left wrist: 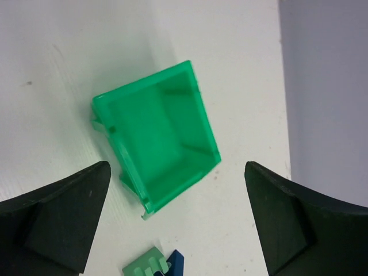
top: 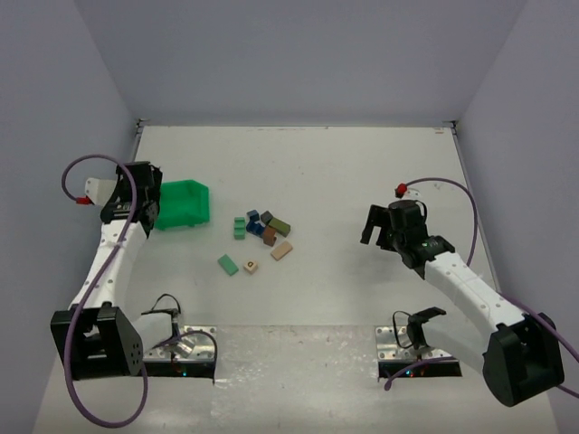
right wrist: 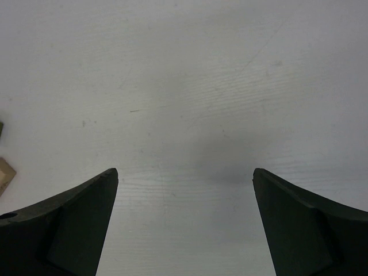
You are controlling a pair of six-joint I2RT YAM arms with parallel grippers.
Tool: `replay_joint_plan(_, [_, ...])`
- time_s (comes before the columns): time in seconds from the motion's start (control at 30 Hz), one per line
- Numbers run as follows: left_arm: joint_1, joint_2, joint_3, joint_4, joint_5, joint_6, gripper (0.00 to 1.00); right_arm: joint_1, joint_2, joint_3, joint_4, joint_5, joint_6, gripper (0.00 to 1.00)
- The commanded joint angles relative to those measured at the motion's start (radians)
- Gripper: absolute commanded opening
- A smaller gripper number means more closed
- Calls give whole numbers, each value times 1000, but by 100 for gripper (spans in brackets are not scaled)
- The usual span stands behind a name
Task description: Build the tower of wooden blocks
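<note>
Wood blocks (top: 256,228) lie loose in a small cluster at the middle of the white worktop (top: 344,172), not stacked into any tower. Green (top: 240,226), blue and brown pieces sit close together, while a tan bar (top: 282,250), a flat green piece (top: 227,264) and a small tan cube (top: 251,267) lie just on the near side of them. Left of the cluster stands a green plastic bin (top: 185,203), upright so its open side faces up, with nothing seen inside it. The left fingers (left wrist: 57,218) are spread wide apart and hold nothing, hanging above the bin. The right fingers (right wrist: 63,230), also spread wide and holding nothing, hang over bare worktop well to the right of the blocks, with only the corner of a tan block (right wrist: 4,172) at the edge of that wrist view.
</note>
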Motion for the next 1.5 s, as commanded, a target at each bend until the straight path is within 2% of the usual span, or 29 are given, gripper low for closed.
replay_joint_plan(0.0, [-12,-151,-79,170,193,341,100,2,-65,-32,134,-111,-88,99])
replay_joint_plan(0.17, [-142,-272,-235,347,347,501,100,13,-72,-46,212,-242,-160,99])
replay_joint_plan(0.23, [-266,-272,-240,362,331,525,100,41,-52,-29,227,-290,-195,99])
replay_joint_plan(0.3, [-359,-255,-239,371,301,545,100,123,-6,2,251,-260,-215,99])
replay_joint_plan(0.37, [-409,-244,-246,382,243,553,100,207,60,43,265,-226,-218,99])
replay_joint_plan(0.53, [-420,-274,-262,376,138,532,100,462,253,87,437,-33,-155,99])
replay_joint_plan(0.73, [-420,-344,-300,372,72,512,100,618,484,214,572,-5,-106,99])
replay_joint_plan(0.83, [-420,-354,-307,372,66,506,100,634,541,251,625,-5,-109,99])
replay_joint_plan(0.9, [-420,-351,-305,370,69,505,100,634,595,301,614,12,-82,95])
replay_joint_plan(1.07, [-420,-332,-307,369,45,493,100,641,704,352,630,54,95,86])
replay_joint_plan(1.13, [-420,-330,-305,368,35,489,100,662,737,370,621,75,140,85])
replay_joint_plan(1.27, [-420,-338,-310,366,37,475,100,692,794,429,540,187,245,88])
replay_joint_plan(1.47, [-420,-370,-323,368,44,467,100,703,836,462,542,335,350,85])
